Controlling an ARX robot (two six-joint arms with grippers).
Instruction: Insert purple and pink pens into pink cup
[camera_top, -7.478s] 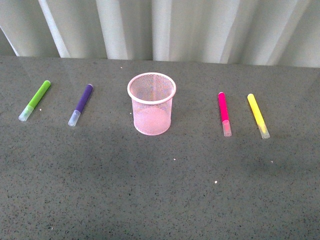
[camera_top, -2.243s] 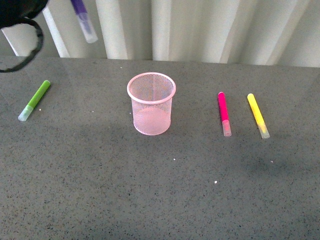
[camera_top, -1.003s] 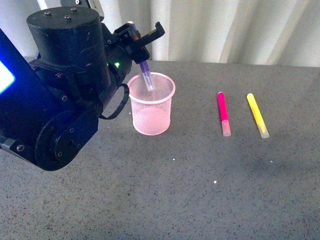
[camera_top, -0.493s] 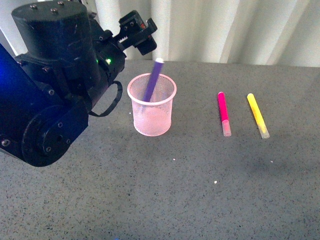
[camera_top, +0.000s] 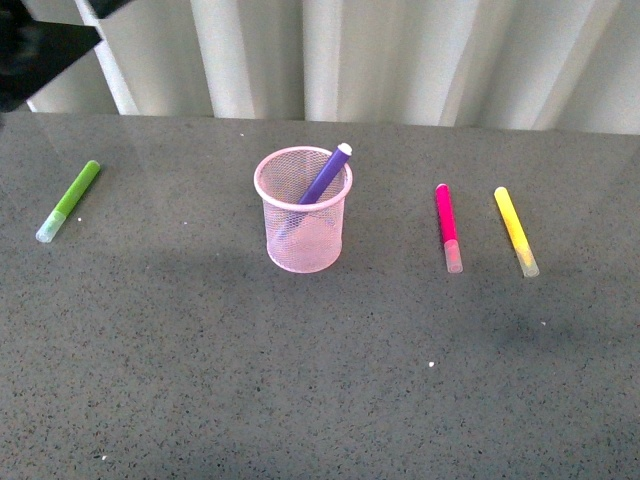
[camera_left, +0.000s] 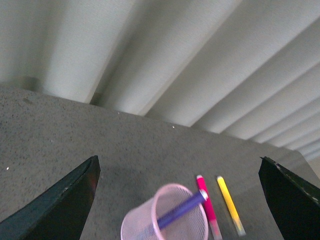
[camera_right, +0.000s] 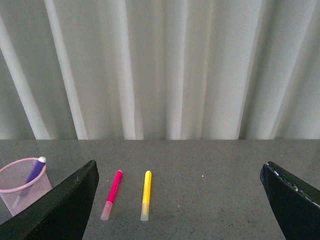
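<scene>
The pink cup (camera_top: 300, 245) stands upright mid-table. The purple pen (camera_top: 325, 178) rests inside it, leaning right with its end poking over the rim. The pink pen (camera_top: 447, 225) lies flat on the table to the cup's right. My left gripper (camera_left: 178, 165) is open and empty, raised above and to the left of the cup (camera_left: 137, 225), which shows below with the purple pen (camera_left: 180, 212) in it. Only a dark piece of the left arm (camera_top: 40, 40) shows in the front view's top left corner. My right gripper (camera_right: 180, 165) is open and empty, hovering back from the pink pen (camera_right: 112, 194).
A yellow marker (camera_top: 516, 230) lies just right of the pink pen, parallel to it. A lime-green marker (camera_top: 68, 200) lies at the far left. White curtain folds (camera_top: 400, 60) hang behind the grey table's far edge.
The left gripper let go of the purple pen, which settled leaning right in the cup. The left arm pulled back up and left, almost out of the front view.
</scene>
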